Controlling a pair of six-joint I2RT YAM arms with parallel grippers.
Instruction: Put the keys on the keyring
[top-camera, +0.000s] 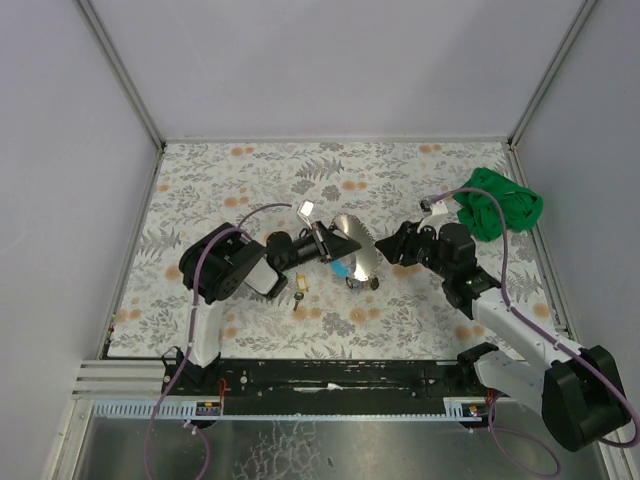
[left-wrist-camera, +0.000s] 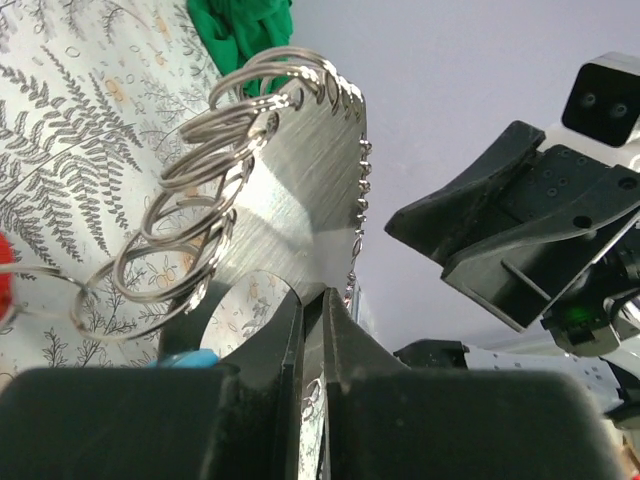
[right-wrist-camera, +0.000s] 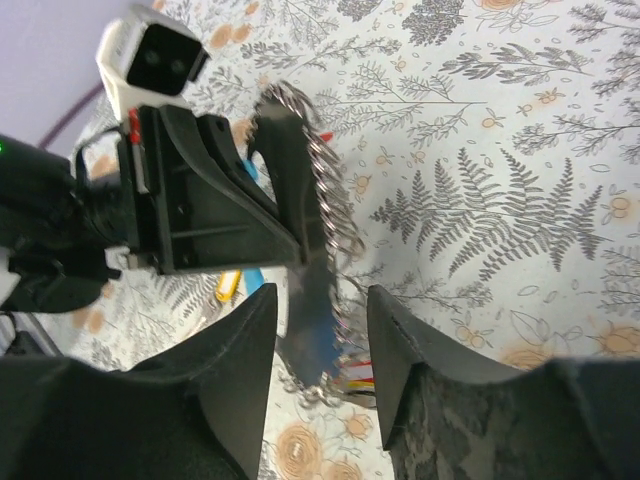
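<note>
Silver keyring (left-wrist-camera: 300, 72), fern-patterned tablecloth (left-wrist-camera: 60, 150)

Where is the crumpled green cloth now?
In the top view, the crumpled green cloth lies at the far right edge of the table, just beyond the right arm.

A desk (top-camera: 420, 330) covered with a cloth of grey ferns and small orange blossoms spreads beneath the left tool (top-camera: 325, 238) and the right tool (top-camera: 383, 250) and runs out past them on every side. Beyond the tools a plain, pale back wall (top-camera: 330, 60) rises from the far edge. A matching left wall (top-camera: 60, 200) and right wall (top-camera: 600, 150) close in outward of each tool. Slim aluminium posts (top-camera: 118, 70) stand in the two far corners. Behind the tools, on the near side, a black rail (top-camera: 340, 375) lines the desk edge, followed by a white slotted duct (top-camera: 300, 408) and a dull, scuffed metal sheet (top-camera: 300, 450). The light is soft and even.
</note>
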